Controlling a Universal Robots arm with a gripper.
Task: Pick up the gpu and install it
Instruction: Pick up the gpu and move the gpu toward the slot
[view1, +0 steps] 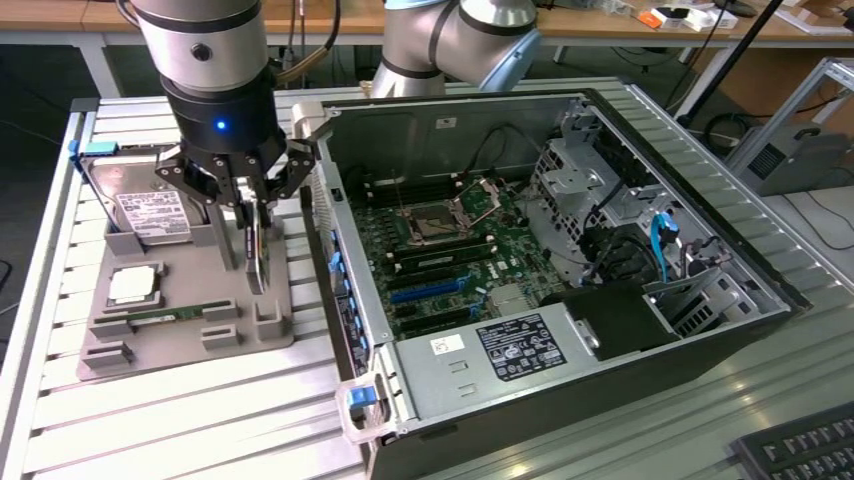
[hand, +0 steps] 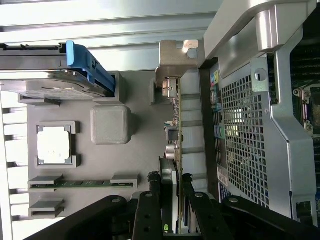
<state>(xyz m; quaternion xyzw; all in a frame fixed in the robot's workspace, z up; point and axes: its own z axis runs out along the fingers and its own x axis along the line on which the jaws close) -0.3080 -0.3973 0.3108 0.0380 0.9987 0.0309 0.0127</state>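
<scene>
**ops:** status? where's the gpu

**arm:** gpu (view1: 256, 250) (hand: 175, 130) stands on edge, upright, at the 3 o'clock side of the grey fixture tray (view1: 187, 335). That's the side just beside the open PC case (view1: 441, 120). Card is outside the case, not installed.

**ops:** end effector?

**arm:** my end effector (view1: 251, 208) (hand: 170, 179) is directly over the card, one finger down each face, clenched on the gpu. In the wrist view the card runs edge-on between my fingers, with its silvery bracket (hand: 172, 62) at the far end. Can't tell whether its lower edge sits in the tray slot or is clear of it.

**ops:** rest of the tray?

**arm:** exterior view: hard drive (view1: 147, 205) with blue rail at 12 o'clock of the tray, CPU (view1: 134, 285) in its pocket around 9, memory stick (view1: 167, 315) around 7. All well apart from my fingers.

**ops:** case?

**arm:** tray sits at 9 o'clock of the case on the slatted worktop (view1: 200, 425). Side panel off, motherboard (view1: 441, 250) exposed, power supply (view1: 494, 355) at 6 o'clock of the board. Keyboard (view1: 801, 450) at 5 o'clock of the case.
</scene>
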